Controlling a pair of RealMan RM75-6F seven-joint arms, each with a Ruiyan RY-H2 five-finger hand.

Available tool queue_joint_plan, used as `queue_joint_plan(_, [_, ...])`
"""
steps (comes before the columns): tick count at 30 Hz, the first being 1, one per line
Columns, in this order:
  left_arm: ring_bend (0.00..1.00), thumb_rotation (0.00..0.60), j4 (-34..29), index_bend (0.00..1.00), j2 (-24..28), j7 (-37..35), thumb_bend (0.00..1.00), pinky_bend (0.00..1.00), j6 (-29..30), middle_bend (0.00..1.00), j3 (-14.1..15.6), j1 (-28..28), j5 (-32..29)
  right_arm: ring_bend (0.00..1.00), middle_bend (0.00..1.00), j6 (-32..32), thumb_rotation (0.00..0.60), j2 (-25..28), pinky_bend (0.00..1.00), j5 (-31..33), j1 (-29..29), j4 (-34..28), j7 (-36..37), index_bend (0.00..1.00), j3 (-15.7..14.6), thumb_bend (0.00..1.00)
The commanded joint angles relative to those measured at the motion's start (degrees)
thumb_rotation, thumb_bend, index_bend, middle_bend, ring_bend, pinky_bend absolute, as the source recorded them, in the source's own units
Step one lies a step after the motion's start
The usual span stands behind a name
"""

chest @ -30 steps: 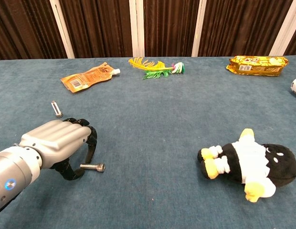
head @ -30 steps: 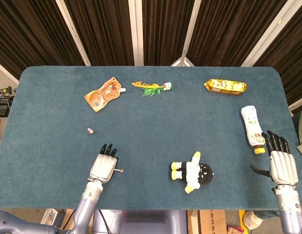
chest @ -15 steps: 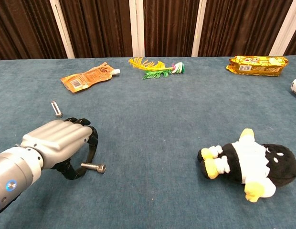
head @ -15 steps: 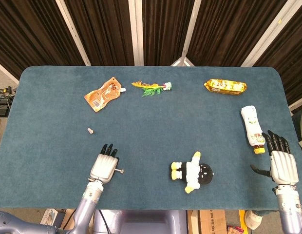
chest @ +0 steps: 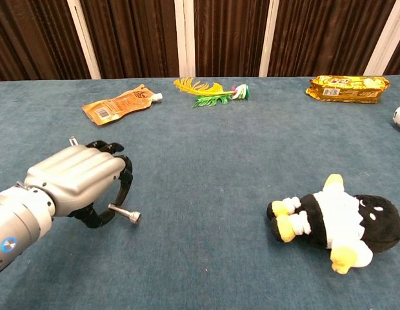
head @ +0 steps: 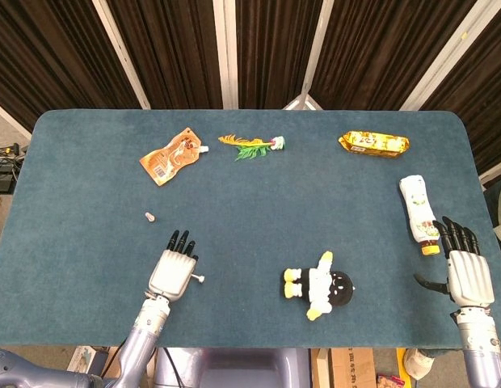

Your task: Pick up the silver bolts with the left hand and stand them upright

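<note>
Near the front-left of the teal felt-covered table (head: 250, 202), the left hand (head: 171, 272) has its fingers curled downward, and a silver bolt (chest: 124, 214) sticks out sideways from under them, its head pointing toward the table's middle. In the chest view the bolt slants, head end lower, shank end pinched between thumb and a fingertip; whether it touches the felt I cannot tell. A second silver bolt (head: 149, 216) rests on the cloth just beyond the hand, half hidden behind the knuckles in the chest view. Over on the right edge, the right hand (head: 464, 268) hovers flat, fingers spread, holding nothing, just beside a white plastic bottle with a yellow cap (head: 418, 212). A black-and-white plush penguin (chest: 329, 221) sprawls front-centre.
</note>
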Motion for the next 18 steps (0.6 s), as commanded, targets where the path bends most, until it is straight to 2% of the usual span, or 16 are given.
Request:
queue_joint_plan(1, [0.00,0.600,1.91,0.58,0.69,3.54,0.55,0.00,1.90,0.20,1.86,-0.81,4.74,0.02,0.07,-0.15,0.600,-0.01,0.00,-0.01,0.05,-0.02,0.18,0.12,-0.01,0.05])
queue_joint_plan(9, [0.00,0.600,6.33,0.58,3.24,11.18,0.55,0.00,3.51,0.19,5.00,-2.33,13.74,0.02,0.07,-0.46,0.600,0.25,0.00,-0.26,0.09,-0.20,1.05,0.12,-0.15,0.05])
queue_joint_plan(18, [0.00,0.600,10.58,0.58,6.67,18.15,0.55,0.00,0.84,0.19,7.47,-3.79,18.73,0.02,0.07,-0.94,0.600,0.18,0.00,-0.38,0.26,-0.28,1.12,0.12,-0.35,0.05])
